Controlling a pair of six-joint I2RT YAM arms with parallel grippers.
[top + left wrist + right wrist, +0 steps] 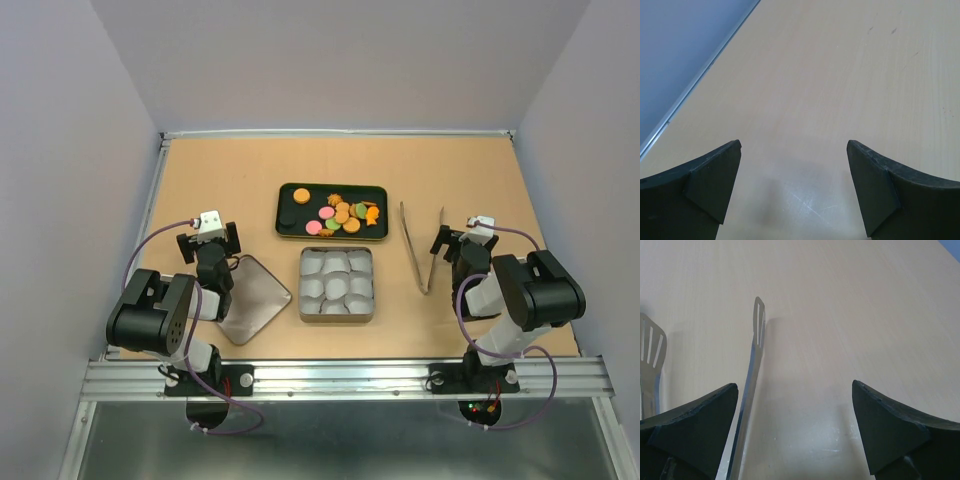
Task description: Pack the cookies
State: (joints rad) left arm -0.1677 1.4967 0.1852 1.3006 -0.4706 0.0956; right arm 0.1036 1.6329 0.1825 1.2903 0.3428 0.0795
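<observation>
Progress: approx. nil. No cookie is seen packed. The cookies (pixel 340 212) are all found heaped on the black tray (pixel 365 194), about level with both claws and inboard of each. The white paper cups (pixel 337 280) in the metal tin (pixel 336 319) are seen w/o anything in them. The tin's lid (pixel 250 300) is already laid off, just behind the left gripper (pixel 208 240) on its tin side.

The left gripper (pixel 795 150) is spread wide w/ nothing held; only bare table (pixel 840 75) is seen ahead of it. The right gripper (pixel 795 387) is likewise spread wide and nothing is clamped. One arm of the tongs (pixel 754 360) is seen betw. its fingers, near the tin-side finger; the other arm lies outside. Contact can't be told.

Left to do, prob.: tongs to be gripped, every cookie to be moved into the cups, and the lid perh. to be fitted.
</observation>
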